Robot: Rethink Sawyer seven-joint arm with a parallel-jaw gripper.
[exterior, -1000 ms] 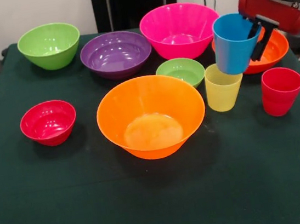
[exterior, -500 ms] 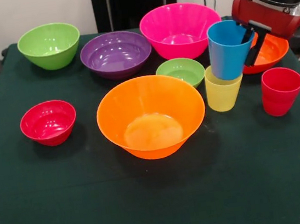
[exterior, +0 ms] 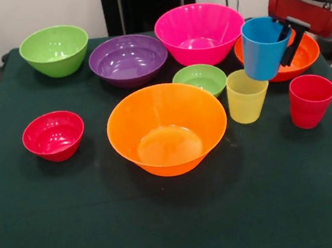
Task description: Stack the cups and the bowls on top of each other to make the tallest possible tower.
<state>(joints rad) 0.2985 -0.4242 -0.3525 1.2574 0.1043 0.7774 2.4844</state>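
Gripper (exterior: 288,39) clenched on blue cup (exterior: 263,47) rim, cup tilted above yellow-green cup (exterior: 247,95) near table's (exterior: 58,236) right edge. Tilt plus one-sided grip: likely misses, clips rim, tips it.

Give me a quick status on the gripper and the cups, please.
Gripper shut on blue cup, tilted, held in the air. Yellow cup just below, empty. Red cup beside it, nothing blocking.

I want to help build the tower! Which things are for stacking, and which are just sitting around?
For stacking: blue cup held in the gripper, yellow-green cup, red cup, and the bowls, like the big orange bowl.

Just around: only the green tablecloth.
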